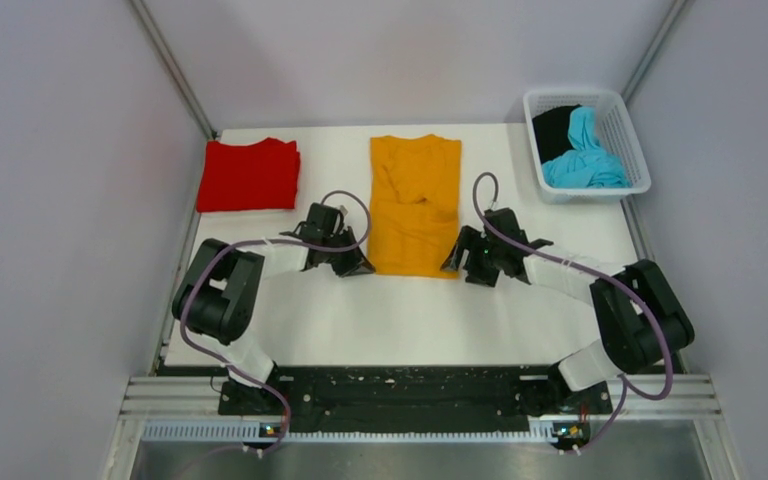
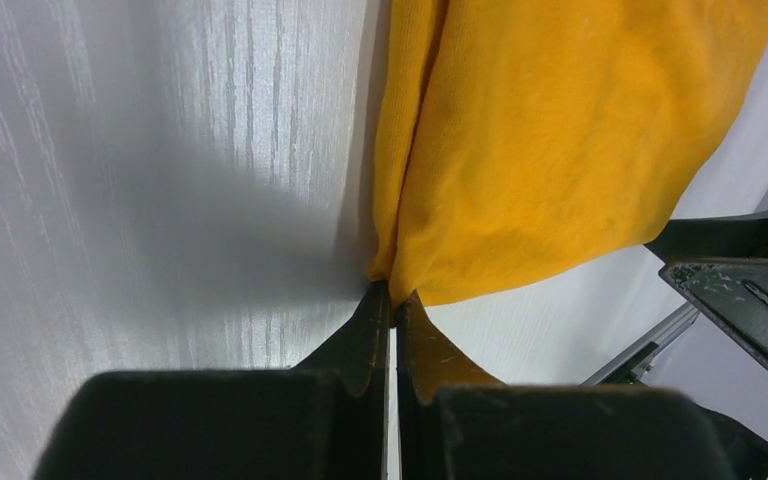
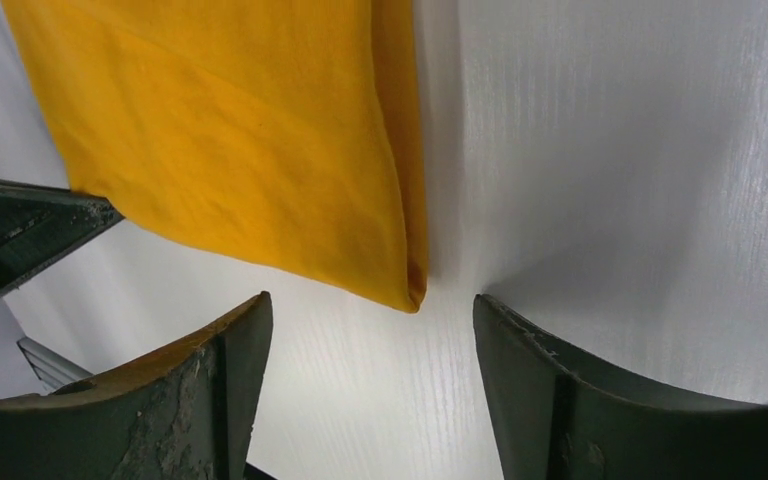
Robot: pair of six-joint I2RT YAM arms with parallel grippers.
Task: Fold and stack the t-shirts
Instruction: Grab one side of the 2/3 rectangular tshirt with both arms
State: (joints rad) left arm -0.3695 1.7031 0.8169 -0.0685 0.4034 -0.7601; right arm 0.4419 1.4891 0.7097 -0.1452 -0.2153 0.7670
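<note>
The orange-yellow t-shirt (image 1: 415, 205) lies on the table's middle, folded into a long strip. My left gripper (image 1: 363, 266) is shut on its near left corner (image 2: 400, 275). My right gripper (image 1: 452, 263) is open, its jaws wide apart just short of the near right corner (image 3: 410, 285), not touching it. The red t-shirt (image 1: 249, 176) lies folded at the back left. The cyan-blue t-shirt (image 1: 585, 155) and the black t-shirt (image 1: 555, 128) lie crumpled in the basket.
The white mesh basket (image 1: 630, 135) stands at the back right of the white table (image 1: 410, 320). Grey walls close in the left, right and back sides. The other gripper's finger shows at the edge of each wrist view.
</note>
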